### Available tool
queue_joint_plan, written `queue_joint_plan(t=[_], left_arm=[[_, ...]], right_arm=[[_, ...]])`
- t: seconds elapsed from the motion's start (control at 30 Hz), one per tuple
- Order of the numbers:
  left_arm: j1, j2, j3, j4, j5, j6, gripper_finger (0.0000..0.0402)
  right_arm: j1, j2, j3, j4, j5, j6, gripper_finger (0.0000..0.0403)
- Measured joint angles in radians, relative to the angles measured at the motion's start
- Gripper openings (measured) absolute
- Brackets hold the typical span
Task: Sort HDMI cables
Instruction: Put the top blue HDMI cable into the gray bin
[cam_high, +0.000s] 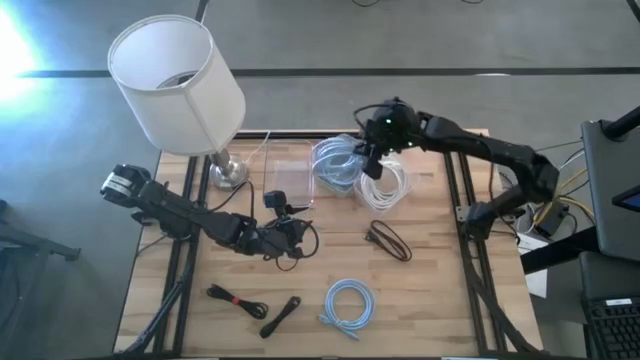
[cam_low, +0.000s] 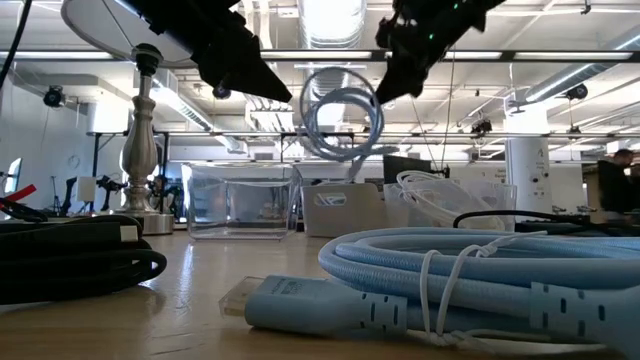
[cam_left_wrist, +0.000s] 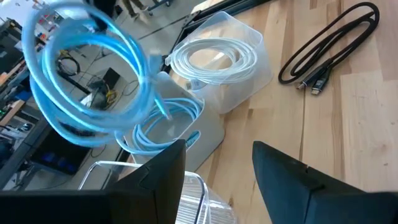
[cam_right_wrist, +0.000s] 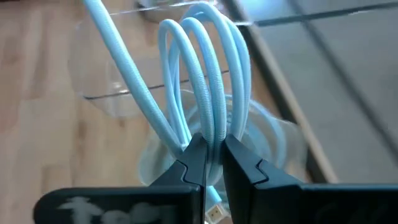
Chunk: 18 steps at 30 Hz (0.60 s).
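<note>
My right gripper (cam_high: 372, 160) is shut on a light blue coil (cam_low: 340, 115), which hangs in the air over the clear tubs at the table's far side. The tub below it holds more light blue cable (cam_left_wrist: 165, 124). The tub beside it holds white coils (cam_left_wrist: 214, 59). My left gripper (cam_left_wrist: 217, 180) hovers open above mid-table with nothing between its fingers, pointing toward the tubs. Lying on the wood are a loose black cable (cam_high: 390, 240), another light blue coil (cam_high: 350, 305) and two black bundles (cam_high: 237, 298), (cam_high: 282, 315). My right gripper pinches several turns of the light blue coil (cam_right_wrist: 208, 134) together between its two fingers, which lie across the strands. The fingers come slanting down from the table's right. The coil is lifted clear and stands out beyond the fingertips, with one loose end (cam_right_wrist: 118, 56) trailing off.
A lamp with a white shade (cam_high: 175, 85) stands at the far left corner. A clear tub (cam_high: 288, 180) with nothing in it sits between the lamp and the tub of blue cable. The table's near half has open wood between the loose cables.
</note>
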Motion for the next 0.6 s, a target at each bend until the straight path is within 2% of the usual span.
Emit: queue_joint_plan(t=[0.23, 0.6], left_arm=[[0.001, 0.000, 0.000, 0.000, 0.000, -0.001, 0.0190], [0.001, 0.000, 0.000, 0.000, 0.000, -0.002, 0.0190]], right_arm=[[-0.066, 0.108, -0.001, -0.084, -0.057, -0.097, 0.0024], [-0.084, 0.221, 0.034, 0.022, -0.021, -0.111, 0.0024]])
